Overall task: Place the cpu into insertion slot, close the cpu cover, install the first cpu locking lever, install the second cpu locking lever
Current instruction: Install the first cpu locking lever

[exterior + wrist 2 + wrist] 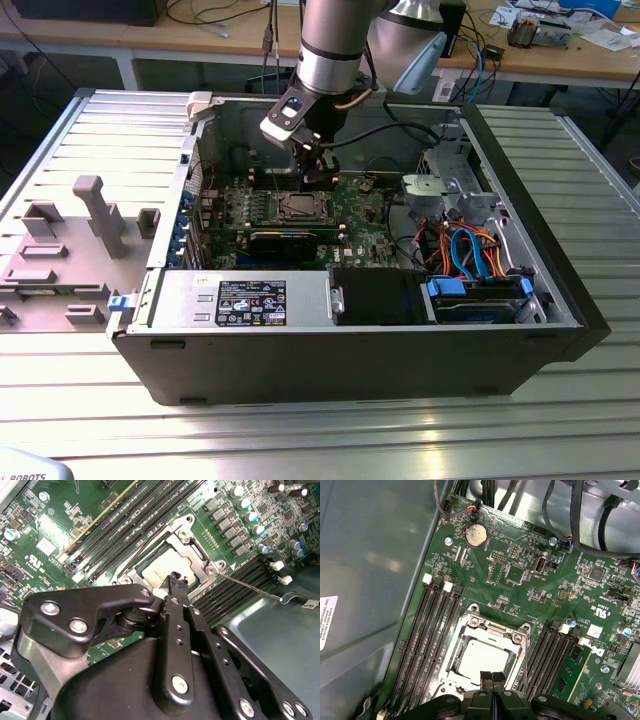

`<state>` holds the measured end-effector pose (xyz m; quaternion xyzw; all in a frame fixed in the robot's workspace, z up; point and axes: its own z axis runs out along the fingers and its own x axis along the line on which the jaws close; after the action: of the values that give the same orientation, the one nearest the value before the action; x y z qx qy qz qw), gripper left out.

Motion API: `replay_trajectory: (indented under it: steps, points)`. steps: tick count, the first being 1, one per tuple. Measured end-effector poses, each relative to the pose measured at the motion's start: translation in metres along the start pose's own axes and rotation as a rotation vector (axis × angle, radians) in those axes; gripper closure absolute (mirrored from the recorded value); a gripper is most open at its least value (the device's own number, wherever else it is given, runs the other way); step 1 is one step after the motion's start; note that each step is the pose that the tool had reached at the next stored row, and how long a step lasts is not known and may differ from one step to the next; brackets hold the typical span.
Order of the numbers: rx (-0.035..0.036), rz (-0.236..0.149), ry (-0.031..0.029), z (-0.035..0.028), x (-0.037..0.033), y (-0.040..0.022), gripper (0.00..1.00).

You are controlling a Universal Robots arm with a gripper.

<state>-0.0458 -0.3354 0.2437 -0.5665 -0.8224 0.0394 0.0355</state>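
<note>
My gripper is closed: the two black tips are pressed flat together w/ no gap btwn them and nothing held. In the exterior view the gripper hangs inside the open PC case, low over the green board.

Writing first. A white sticker w/ dark print sits on the grey case wall, well off to one side of my tips. White certification-type marks are printed on the board, well apart from me. In the exterior view a black label w/ white print is on the silver PSU box, on the near side of the case from me. All of it too small to make out.

The cpu lies right under and just beyond my tips. It is a flat square w/ a pale silvery-grey top that glares in the light. It sits down in the insertion slot. The cpu cover, a thin silver frame, lies flat around it, and the chip shows through its square window. My tips are at the cover's near edge; can't tell if they touch it.

In the second wrist view a thin metal lever runs out from one corner of the cover, away from my tips. Its bent end lies past the black memory slots. More such slots flank the socket on both sides of me.
</note>
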Motion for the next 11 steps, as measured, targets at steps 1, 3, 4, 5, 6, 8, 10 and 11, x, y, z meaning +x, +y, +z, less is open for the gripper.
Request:
replay_trajectory:
  steps: [1,3,4,5,6,8,10,11]
  points:
    - [0.0000,-0.002,-0.0002,0.0000,0.0000,0.0000,0.89]
    - [0.0001,-0.007,-0.0007,0.0000,0.0000,0.0000,0.89]
    - [0.0001,-0.010,-0.0010,0.0000,0.0000,0.0000,0.89]
    - [0.0002,-0.012,-0.0013,0.0000,0.0000,0.0000,0.89]
    - [0.0001,-0.014,-0.0015,0.0000,0.0000,0.0000,0.89]
    - [0.0002,-0.018,-0.0018,0.0000,0.0000,0.0000,0.89]
    - [0.0003,-0.020,-0.0021,0.0000,0.0000,0.0000,0.89]
    - [0.0003,-0.021,-0.0023,0.0000,0.0000,0.0000,0.89]
